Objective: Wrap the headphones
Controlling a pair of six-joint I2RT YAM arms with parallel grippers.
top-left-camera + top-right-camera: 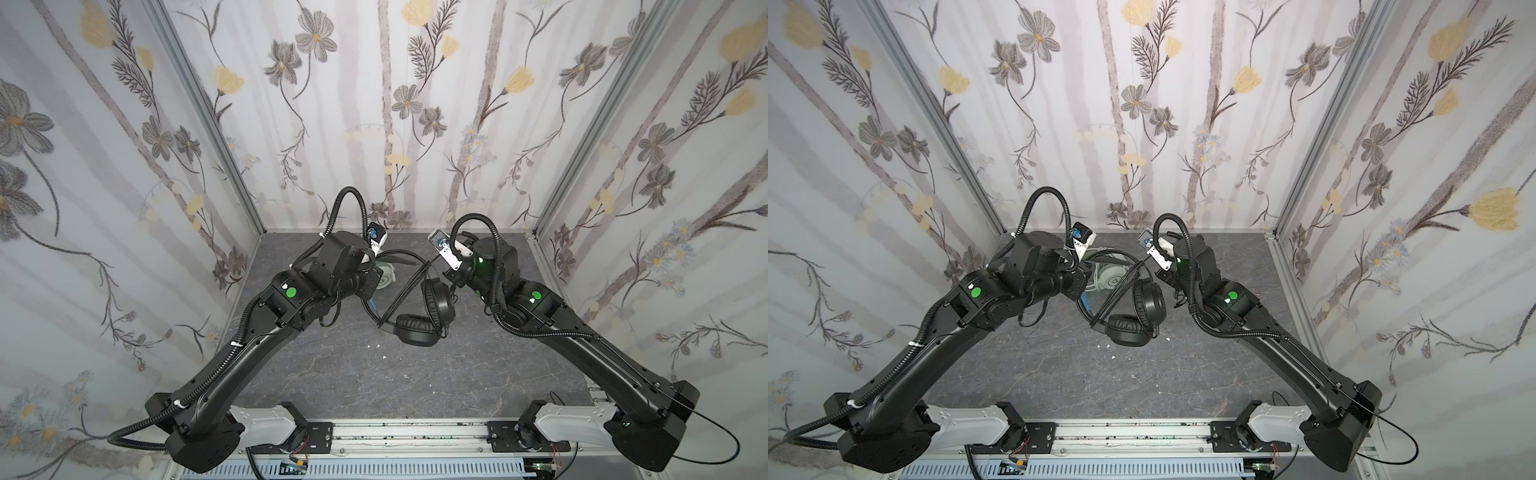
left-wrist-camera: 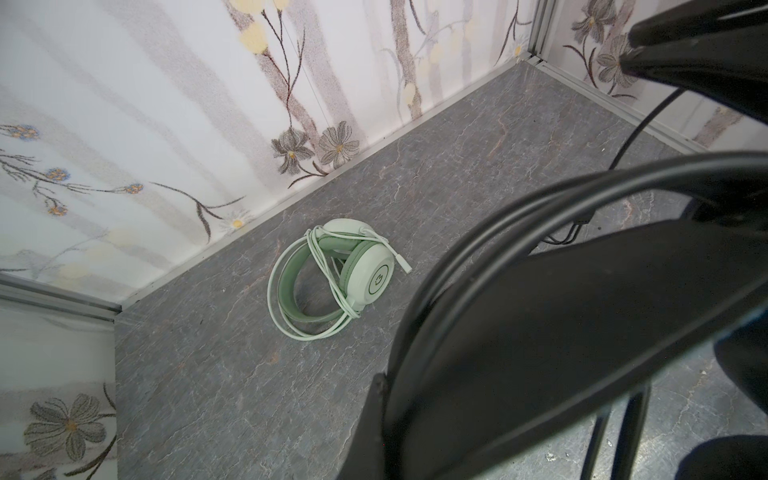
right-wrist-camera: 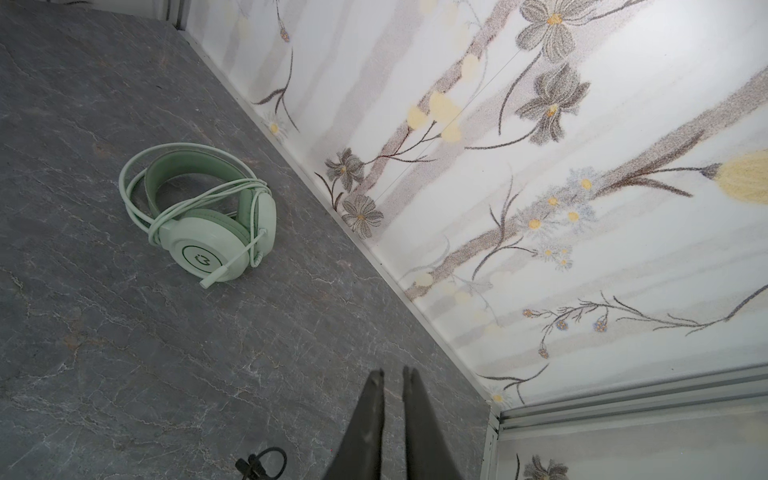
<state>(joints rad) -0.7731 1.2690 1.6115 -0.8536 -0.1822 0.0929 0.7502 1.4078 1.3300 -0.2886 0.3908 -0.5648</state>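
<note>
mint headset (image 2: pixel 365 270) lies wrapped; black headset (image 1: pixel 415 330) looks part-wound, left jaws clamped on its band, right jaws barely parted, empty.

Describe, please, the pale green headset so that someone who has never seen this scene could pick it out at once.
Look at the grey stone-patterned tabletop near the flowered back wall. There, lying on it, is the pale mint green over-ear headset. Unlike the black over-ear headset in front of it, it is light-coloured, with its whitish cable looped around it.
</note>
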